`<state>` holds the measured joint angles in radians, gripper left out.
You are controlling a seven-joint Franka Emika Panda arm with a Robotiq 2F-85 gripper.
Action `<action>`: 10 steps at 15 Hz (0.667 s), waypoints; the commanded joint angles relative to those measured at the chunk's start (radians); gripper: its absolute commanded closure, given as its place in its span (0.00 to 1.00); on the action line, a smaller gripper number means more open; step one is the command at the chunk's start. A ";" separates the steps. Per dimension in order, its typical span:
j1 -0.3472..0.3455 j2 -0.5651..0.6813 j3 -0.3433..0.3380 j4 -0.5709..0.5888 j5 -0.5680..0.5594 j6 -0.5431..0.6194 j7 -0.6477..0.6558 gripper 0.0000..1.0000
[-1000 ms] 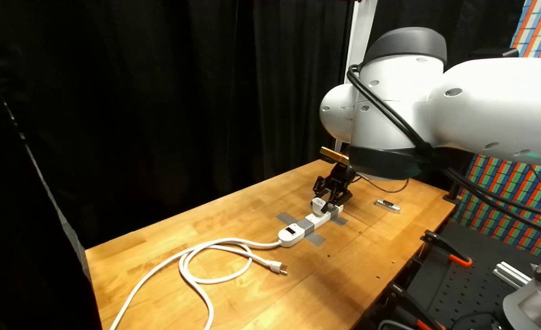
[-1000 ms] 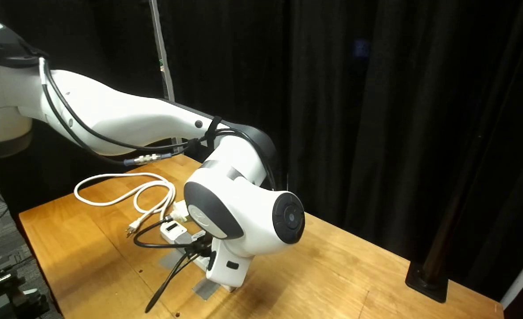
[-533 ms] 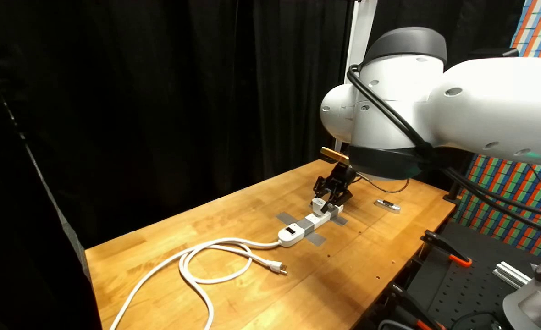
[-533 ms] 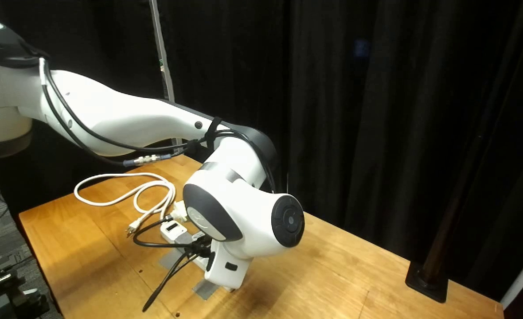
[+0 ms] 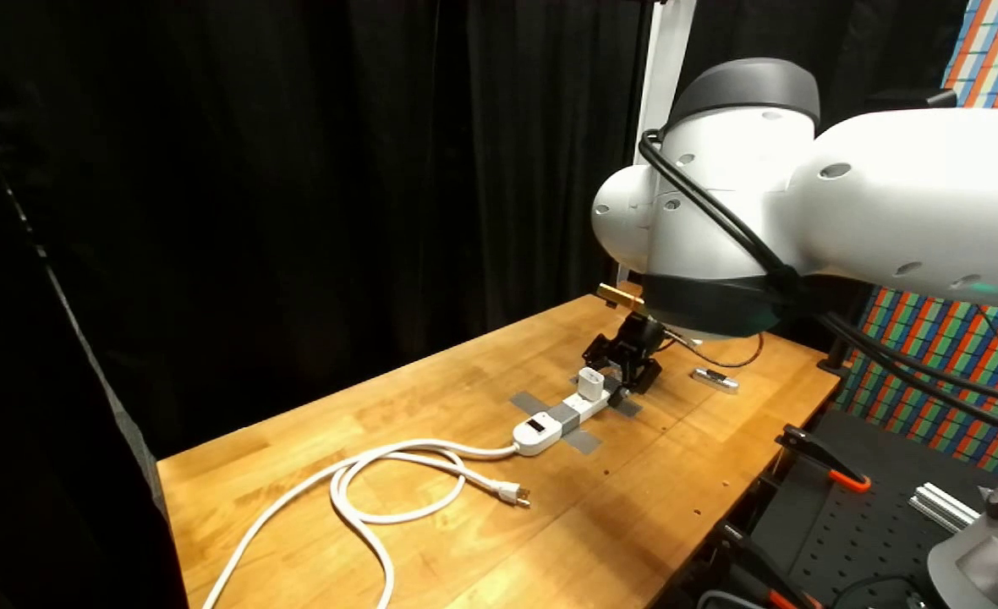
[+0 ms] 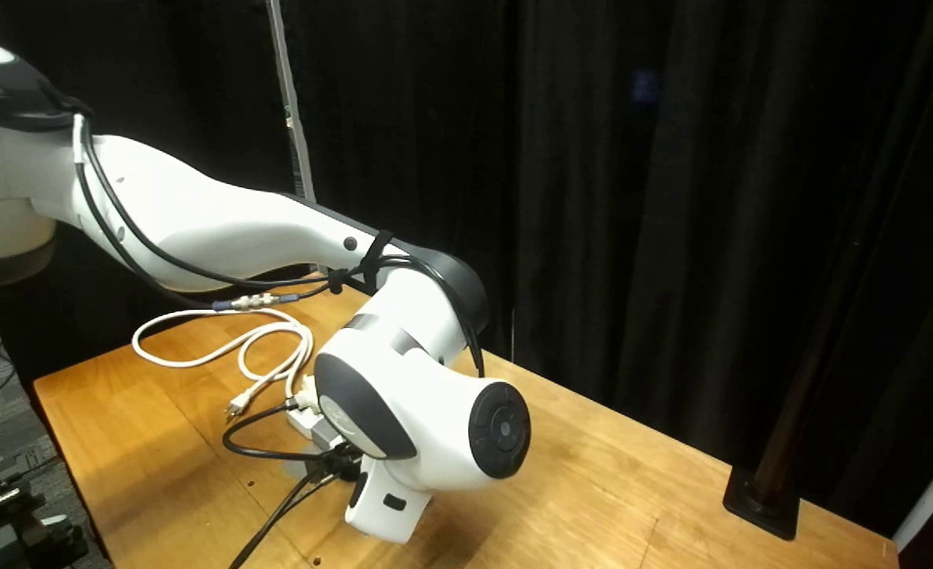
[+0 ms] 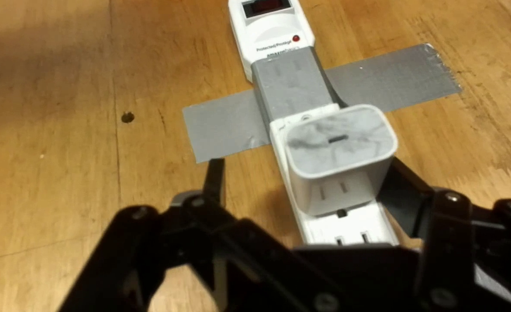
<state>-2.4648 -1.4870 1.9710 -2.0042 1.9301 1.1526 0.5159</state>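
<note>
Up top, we read “Protected/Protégé, amazon” on the power strip (image 7: 277, 32), gripper (image 7: 306, 176) spread by a charger (image 7: 340, 160), tape (image 7: 394, 78) upper right.

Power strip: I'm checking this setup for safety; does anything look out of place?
Yes: in both exterior views, the white plug lies loose on the table, in no outlet, which looks odd with a charger standing on the strip.

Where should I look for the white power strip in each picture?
In an exterior view: power strip just right of centre, lower half.
In an exterior view: power strip left of centre, lower half, partly behind the arm.
Wrist view: power strip slanting down from the top edge.
Shared landmark: gray tape crossing it.
</note>
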 commanded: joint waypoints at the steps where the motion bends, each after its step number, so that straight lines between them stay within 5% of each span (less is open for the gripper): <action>1: 0.000 0.000 -0.019 -0.021 -0.007 -0.017 -0.007 0.00; 10: 0.007 0.006 -0.238 0.061 -0.093 0.174 -0.125 0.00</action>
<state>-2.4614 -1.4822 1.7908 -1.9786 1.8964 1.2539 0.4323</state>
